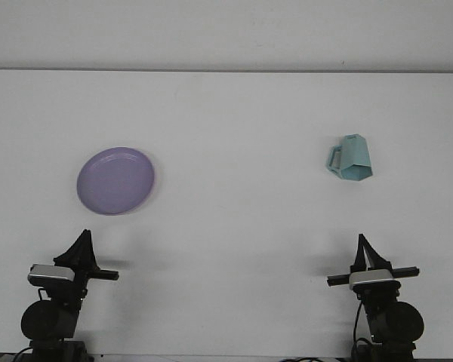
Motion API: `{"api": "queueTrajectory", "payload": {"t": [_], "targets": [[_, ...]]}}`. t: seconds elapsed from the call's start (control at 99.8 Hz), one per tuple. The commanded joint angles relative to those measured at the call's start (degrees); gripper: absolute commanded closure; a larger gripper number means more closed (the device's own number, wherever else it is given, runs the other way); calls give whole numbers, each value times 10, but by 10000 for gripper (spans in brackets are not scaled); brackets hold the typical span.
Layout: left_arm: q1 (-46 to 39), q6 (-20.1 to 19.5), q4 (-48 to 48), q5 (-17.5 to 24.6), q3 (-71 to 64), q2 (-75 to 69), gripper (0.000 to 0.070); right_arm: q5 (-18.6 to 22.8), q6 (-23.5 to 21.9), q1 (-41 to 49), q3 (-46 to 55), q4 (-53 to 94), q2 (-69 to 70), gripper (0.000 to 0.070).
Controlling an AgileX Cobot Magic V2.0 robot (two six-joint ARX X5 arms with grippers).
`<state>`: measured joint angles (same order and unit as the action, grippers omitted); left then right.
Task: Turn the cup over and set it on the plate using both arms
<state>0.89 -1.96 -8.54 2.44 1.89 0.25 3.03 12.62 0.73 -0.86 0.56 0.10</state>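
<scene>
Nothing begun: teal cup [350, 158] lies on its side at the desk's [241, 226] three o'clock, purple plate [115, 180] at nine; right hand [362, 240], pressed together like the left hand [84, 235], should reach first.

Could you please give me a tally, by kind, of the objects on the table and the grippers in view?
Plates: 1, the purple plate on the left.
Cups: 1, the teal cup on the right, with its handle to the left.
Grippers: 2, the left gripper and the right gripper, both near the front edge.
Total: 4
</scene>
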Motion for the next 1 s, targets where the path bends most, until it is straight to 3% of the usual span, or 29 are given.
{"api": "queueTrajectory", "payload": {"t": [0.0,0.601,0.731,0.992], "targets": [[-1,5,-5,0,-11,-1,685,0,-4,0,2,-6,0,700],[-1,5,-7,0,-11,-1,686,0,-4,0,2,-6,0,700],[-1,40,-6,0,-11,-1,686,0,-4,0,2,-7,0,700],[-1,59,-7,0,-11,-1,687,2,-21,1,2,-39,0,700]]}}
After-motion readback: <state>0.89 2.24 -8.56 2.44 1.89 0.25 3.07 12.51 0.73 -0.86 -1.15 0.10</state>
